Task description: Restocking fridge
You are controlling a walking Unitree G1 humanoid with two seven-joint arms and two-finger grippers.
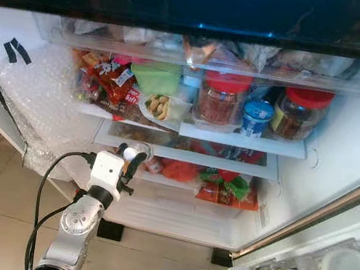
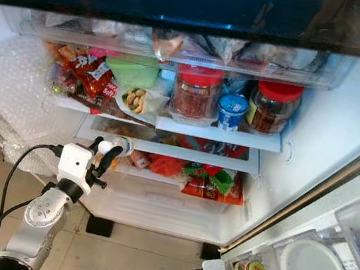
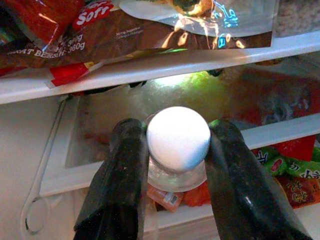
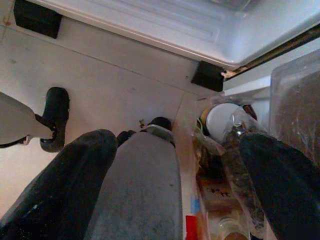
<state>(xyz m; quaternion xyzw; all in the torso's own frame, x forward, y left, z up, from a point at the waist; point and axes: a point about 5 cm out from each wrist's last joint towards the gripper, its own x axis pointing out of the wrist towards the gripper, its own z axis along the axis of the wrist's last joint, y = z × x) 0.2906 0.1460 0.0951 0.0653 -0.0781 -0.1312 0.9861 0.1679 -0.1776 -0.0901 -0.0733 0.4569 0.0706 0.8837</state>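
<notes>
One small bottle [image 3: 177, 142], clear-bodied with a smooth rounded white cap, sits pinched between the black fingers of the left gripper [image 1: 130, 157], just in front of the fridge's lower glass shelf [image 1: 184, 154] and not yet placed; the shelf above already holds glossy snack packets and red-lidded jars [image 1: 222, 99], so stocking looks well advanced. Right gripper [image 4: 175, 185] hangs wide open, holding nothing
</notes>
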